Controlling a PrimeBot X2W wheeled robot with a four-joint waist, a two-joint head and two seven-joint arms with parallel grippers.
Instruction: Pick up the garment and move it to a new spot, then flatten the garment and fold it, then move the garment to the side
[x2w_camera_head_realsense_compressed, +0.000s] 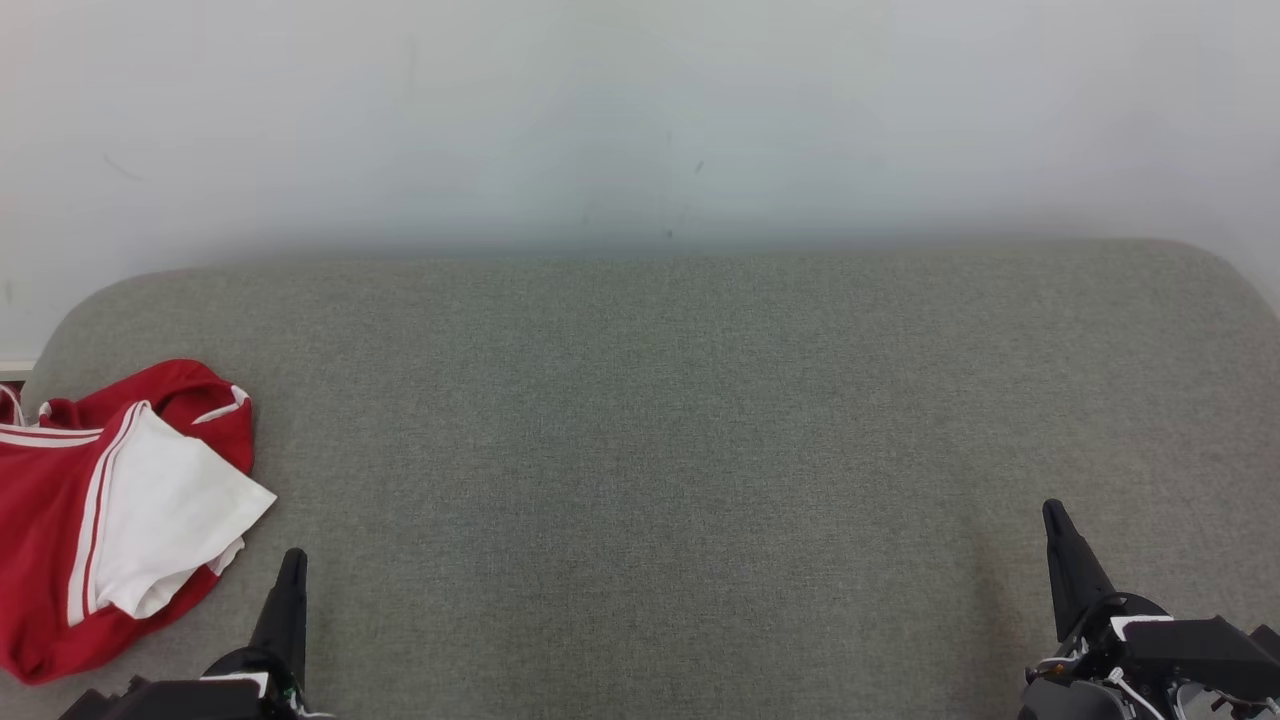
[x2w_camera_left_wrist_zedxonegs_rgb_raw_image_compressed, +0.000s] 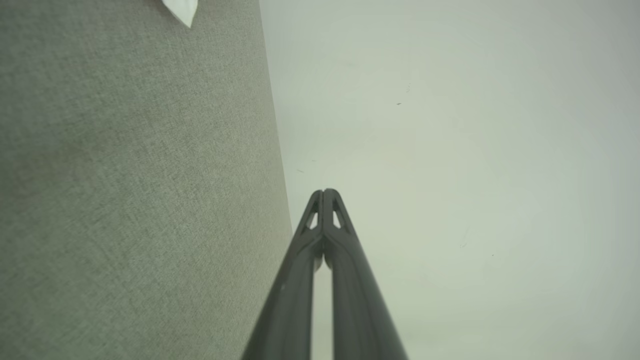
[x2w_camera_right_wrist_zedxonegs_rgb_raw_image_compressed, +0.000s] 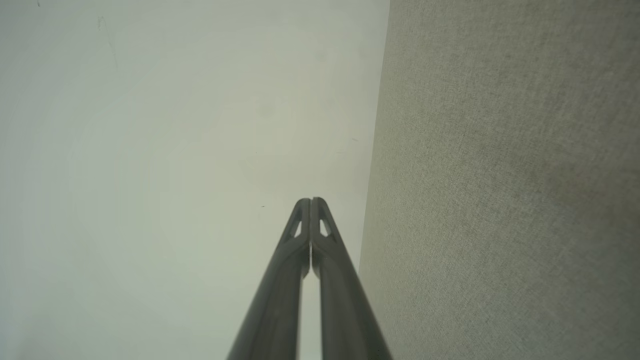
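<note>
The garment (x2w_camera_head_realsense_compressed: 110, 500) is red with white stripes and a white panel, lying crumpled at the left end of the grey fabric surface (x2w_camera_head_realsense_compressed: 650, 420), partly cut off by the head view's left edge. A white corner of the garment (x2w_camera_left_wrist_zedxonegs_rgb_raw_image_compressed: 182, 11) peeks in at the top of the left wrist view. My left gripper (x2w_camera_head_realsense_compressed: 292, 560) stands shut just right of the garment's lower edge, apart from it, tips together (x2w_camera_left_wrist_zedxonegs_rgb_raw_image_compressed: 325, 192). Far off at the lower right, my right gripper (x2w_camera_head_realsense_compressed: 1053, 512) is also shut and holds nothing, its tips touching (x2w_camera_right_wrist_zedxonegs_rgb_raw_image_compressed: 310, 201).
A pale wall (x2w_camera_head_realsense_compressed: 640, 110) rises directly behind the grey surface. The surface's back corners are rounded, at the far left (x2w_camera_head_realsense_compressed: 90, 300) and far right (x2w_camera_head_realsense_compressed: 1215, 260). Broad bare fabric stretches between the two grippers.
</note>
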